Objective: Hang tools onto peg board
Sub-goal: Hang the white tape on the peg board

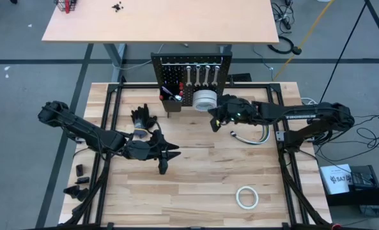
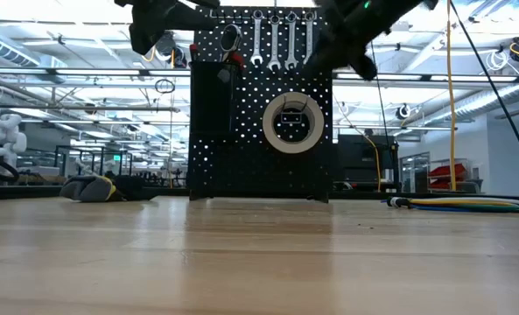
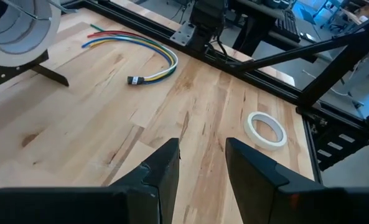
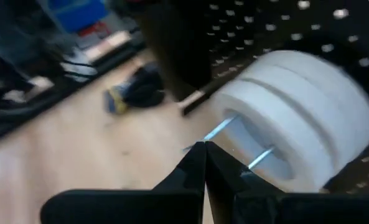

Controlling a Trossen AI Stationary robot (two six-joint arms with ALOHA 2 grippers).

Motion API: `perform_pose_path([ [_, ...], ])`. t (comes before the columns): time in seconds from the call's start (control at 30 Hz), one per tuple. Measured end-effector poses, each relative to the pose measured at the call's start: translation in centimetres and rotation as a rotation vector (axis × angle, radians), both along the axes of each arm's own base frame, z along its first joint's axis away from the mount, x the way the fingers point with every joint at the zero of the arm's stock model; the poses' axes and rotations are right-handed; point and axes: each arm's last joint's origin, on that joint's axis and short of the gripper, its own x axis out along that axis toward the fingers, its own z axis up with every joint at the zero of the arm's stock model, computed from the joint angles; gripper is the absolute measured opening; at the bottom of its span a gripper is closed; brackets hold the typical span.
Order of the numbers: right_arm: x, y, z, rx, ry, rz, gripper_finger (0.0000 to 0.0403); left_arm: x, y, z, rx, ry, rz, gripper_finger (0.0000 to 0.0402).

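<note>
While gloves (image 1: 142,119) lie aside, cables (image 1: 252,137) flank the peg board (image 1: 190,71).

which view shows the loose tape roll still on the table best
The left wrist view shows the loose tape roll best: it lies flat on the wood beyond the open left gripper, with nothing over it. The high view shows it smaller, near the table's front right. The low and right wrist views miss it.

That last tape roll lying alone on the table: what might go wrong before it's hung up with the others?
The tape roll lies flat, so the left pincer, open and empty, may struggle to get a finger under its thin rim. The hooks already carry a stack of rolls, leaving little room. The right pincer, shut beside that stack, could knock it off.
</note>
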Motion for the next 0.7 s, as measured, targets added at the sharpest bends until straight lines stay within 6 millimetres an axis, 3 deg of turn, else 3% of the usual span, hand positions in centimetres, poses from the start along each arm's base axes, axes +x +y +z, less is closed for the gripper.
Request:
perform_pose_path([
  [0.13, -1.2, 2.8, 1.2, 0.141, -0.05, 0.108, 0.0, -0.1, 0.1, -0.4, 0.025, 0.012, -0.004, 0.0132],
  [0.37, -3.6, 11.7, 0.3, 0.525, 0.076, 0.242, 0.0, -0.1, 0.1, -1.5, 0.046, 0.05, -0.007, 0.0132],
  [0.53, -5.8, 17.4, -1.5, 0.805, 0.216, 0.141, 0.0, 0.7, -0.2, -2.7, 0.053, 0.08, -0.005, 0.0132],
  [0.7, -8.3, 21.2, -3.4, 0.948, 0.366, -0.025, 0.0, 1.9, -0.7, -3.9, 0.041, 0.077, -0.022, 0.0132],
])
